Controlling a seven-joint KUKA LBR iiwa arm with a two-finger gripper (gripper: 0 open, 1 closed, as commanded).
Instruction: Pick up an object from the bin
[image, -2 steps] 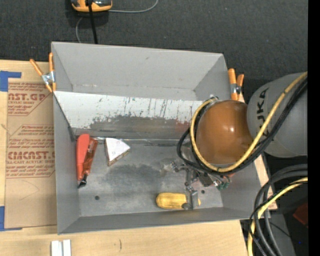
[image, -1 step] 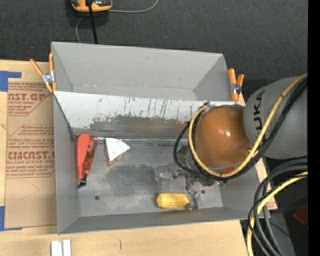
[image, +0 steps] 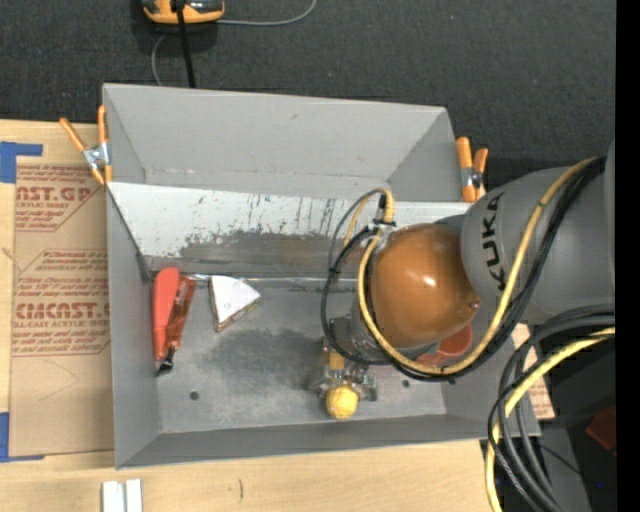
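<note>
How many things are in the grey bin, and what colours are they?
Orange-red: 1, the long tool at the left.
White: 1, the wedge beside it.
Yellow: 1, the small ball near the front.
Total: 3 in plain sight. An orange-red bit under the arm is too hidden to count.

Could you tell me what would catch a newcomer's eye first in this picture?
The arm's big orange cover, right of the middle of the bin, draws the eye first. Just below it the pincer hangs over a small yellow ball near the lower wall. At the left lie a red tool and a white wedge.
</note>
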